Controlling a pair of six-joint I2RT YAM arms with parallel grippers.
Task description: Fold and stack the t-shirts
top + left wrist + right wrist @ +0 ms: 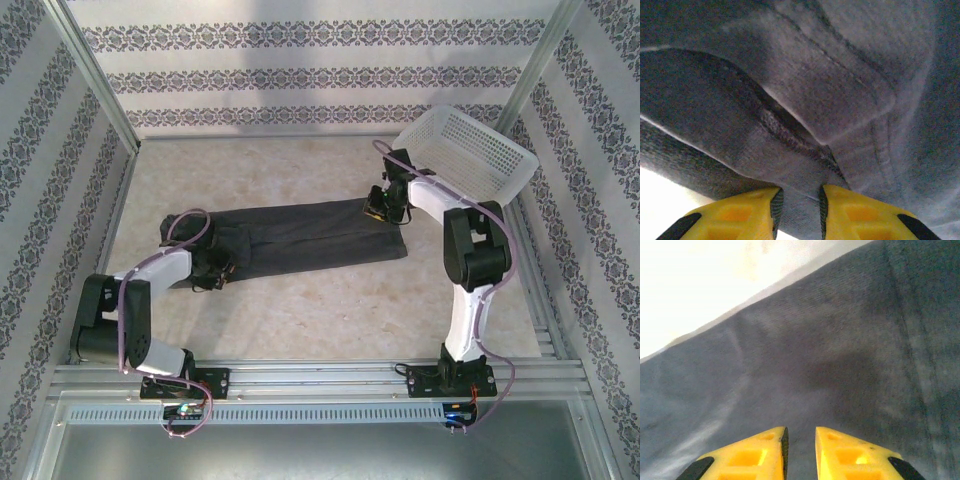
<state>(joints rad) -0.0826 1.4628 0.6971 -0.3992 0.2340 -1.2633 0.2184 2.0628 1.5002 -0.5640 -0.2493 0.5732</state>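
Two arm bases (pixel 185 382) nearest me in the top view, one t-shirt (pixel 300 235) folded long across mid-table, one white basket (pixel 470 150) tilted rear right, left wrist view, left gripper (pixel 799 200) narrow, pinching cloth, right wrist view, right gripper (pixel 800 437) narrow over cloth, grip I cannot tell.

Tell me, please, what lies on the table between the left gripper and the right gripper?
The dark t-shirt spans the whole stretch from the left gripper to the right gripper, as the top external view shows.
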